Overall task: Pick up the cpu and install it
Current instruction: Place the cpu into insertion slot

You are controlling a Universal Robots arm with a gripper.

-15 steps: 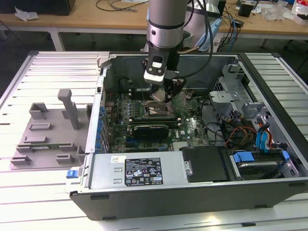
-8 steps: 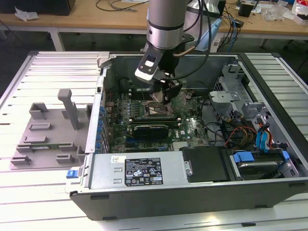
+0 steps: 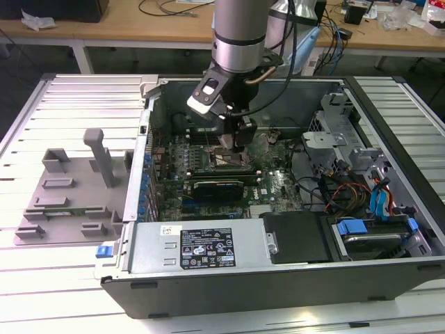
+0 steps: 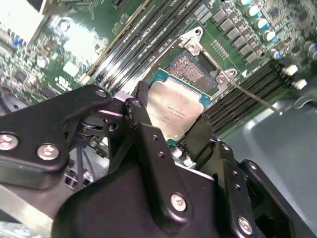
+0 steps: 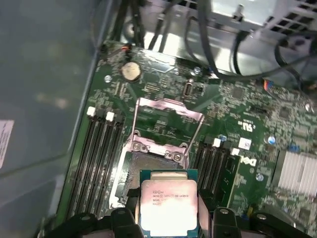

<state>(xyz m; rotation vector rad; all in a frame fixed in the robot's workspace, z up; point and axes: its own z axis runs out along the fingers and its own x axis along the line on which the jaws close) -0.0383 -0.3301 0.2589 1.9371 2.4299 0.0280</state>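
Note:
The cpu [image 5: 168, 203], a flat square chip with a pale silver top and a green rim, is pinched by its edges between my black fingers [image 5: 130, 206]. In both wrist views it hangs just above the open socket [image 5: 148, 166] on the green motherboard, and the socket's metal load frame [image 5: 168, 124] stands raised. In the second wrist view the cpu [image 4: 176, 111] partly covers the socket [image 4: 190, 67], whose contact field still shows beyond it. In the exterior view my gripper [image 3: 235, 142] reaches down inside the open computer case [image 3: 278, 278], over the middle of the board.
Memory slots [image 5: 96, 158] flank the socket on both sides. A coin battery [image 5: 131, 71] and a finned heat sink [image 5: 297, 171] sit on the board. A grey plastic tray [image 3: 69, 188] lies at the exterior view's left. A black-labelled silver panel [image 3: 201, 247] and cables [image 3: 334, 191] take up part of the case.

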